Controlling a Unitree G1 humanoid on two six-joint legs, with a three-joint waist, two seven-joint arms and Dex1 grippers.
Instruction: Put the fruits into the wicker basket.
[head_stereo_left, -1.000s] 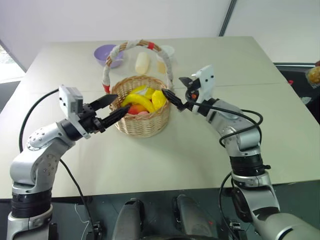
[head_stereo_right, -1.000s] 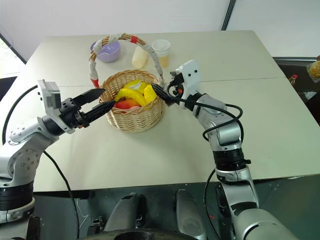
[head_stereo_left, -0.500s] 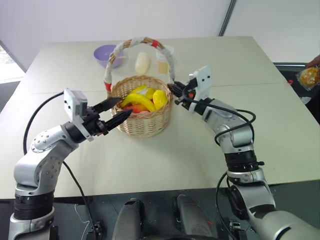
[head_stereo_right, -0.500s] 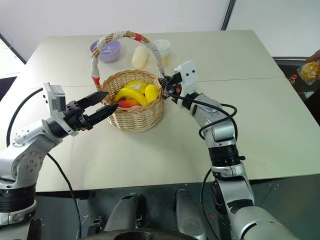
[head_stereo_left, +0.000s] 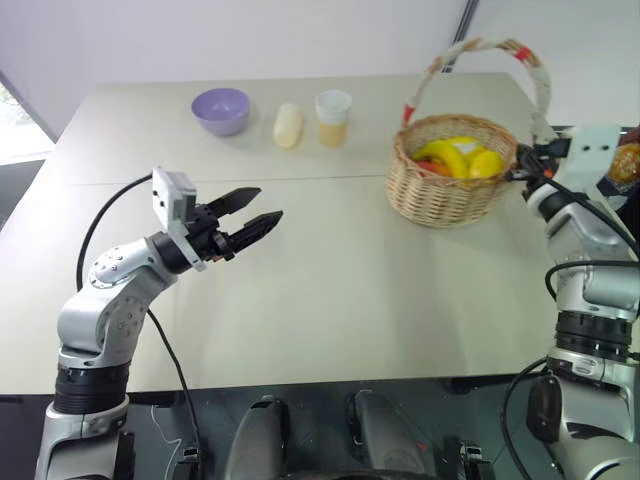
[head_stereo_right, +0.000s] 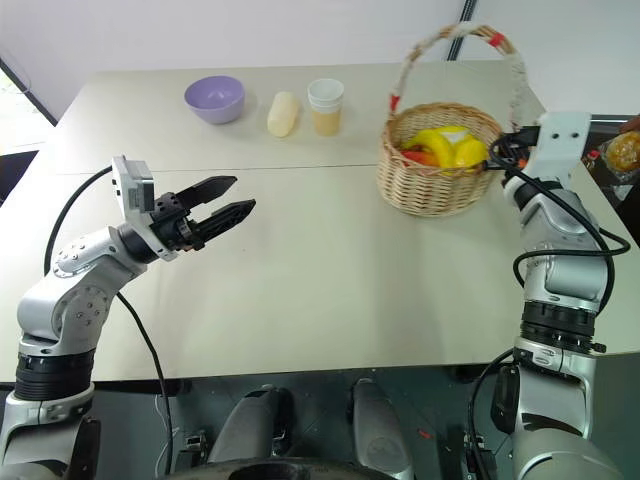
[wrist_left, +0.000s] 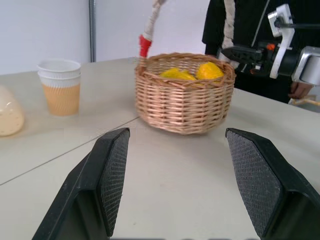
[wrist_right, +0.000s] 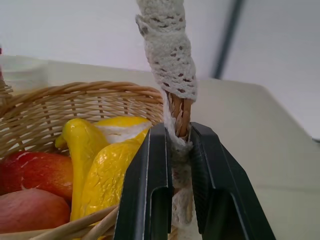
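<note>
- Several toy fruits sit inside the wicker basket (head_stereo_left: 445, 170), which stands on the right side of the table (head_stereo_left: 330, 290), near its right edge: among them a curved banana (head_stereo_left: 447, 152), a yellow lemon (head_stereo_left: 486, 163) and a reddish peach (wrist_right: 31, 186) tucked low against the weave.
- Clamped on the base of the basket's handle (wrist_right: 167, 60), the right gripper (wrist_right: 175, 165) has both black fingers pressed flat on the lace-wrapped stem just above the rim, with no gap showing beside it.
- Hovering over the bare middle-left of the table, the left gripper (head_stereo_left: 248, 212) has its two fingers parted and holds nothing; the basket is well apart from it.
- Standing in a row along the far side of the table, away from the basket, are a purple bowl (head_stereo_left: 221, 108), a pale cream piece (head_stereo_left: 287, 125) and stacked paper cups with a tan band; none of them belongs to the load.
- By the look of it, the task's fruits are all in, so what remains concerns the basket alone.
- Woven wicker like this is probably light and fairly stiff, though the rim would give a little under a pinch, and the hollow-looking fruits add little weight.
- Wrapped in lace, the handle offers a soft, grippy surface; the stem where it meets the rim looks the firmest hold, since the tall arch above would likely flex and let the basket swing.
- A grip so low on one side could tip the basket if it were lifted rather than slid.
</note>
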